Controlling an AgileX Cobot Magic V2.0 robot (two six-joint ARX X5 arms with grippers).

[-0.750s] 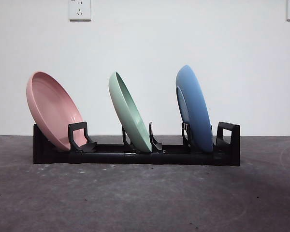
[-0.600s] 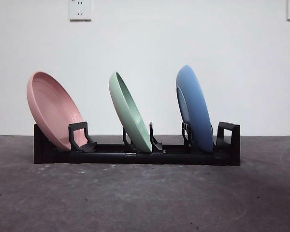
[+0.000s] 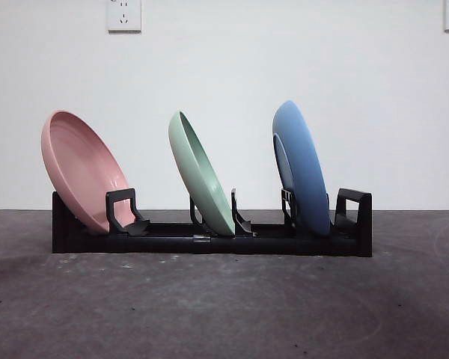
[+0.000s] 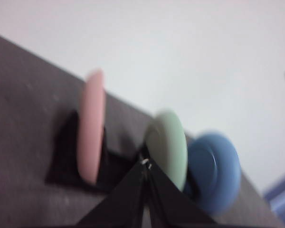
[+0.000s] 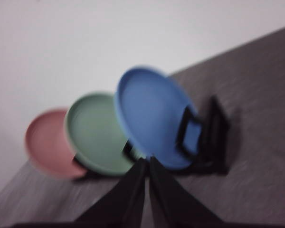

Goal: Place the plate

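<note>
Left gripper (image 4: 146, 164) pressed together, holding nothing; right gripper (image 5: 147, 160) pressed together too, both off the rack (image 3: 209, 241). 3 plates stand slotted: pink plate (image 3: 81, 170), green plate (image 3: 200, 173), blue plate (image 3: 301, 168). No readable writing anywhere.

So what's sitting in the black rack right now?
The black rack holds three leaning plates: pink plate, green plate, blue plate. Their bottom edges are hidden by the rack's holders.

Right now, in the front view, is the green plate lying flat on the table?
No, the green plate stands on edge in the middle slot of the black rack, leaning, between the pink plate and the blue plate.
</note>
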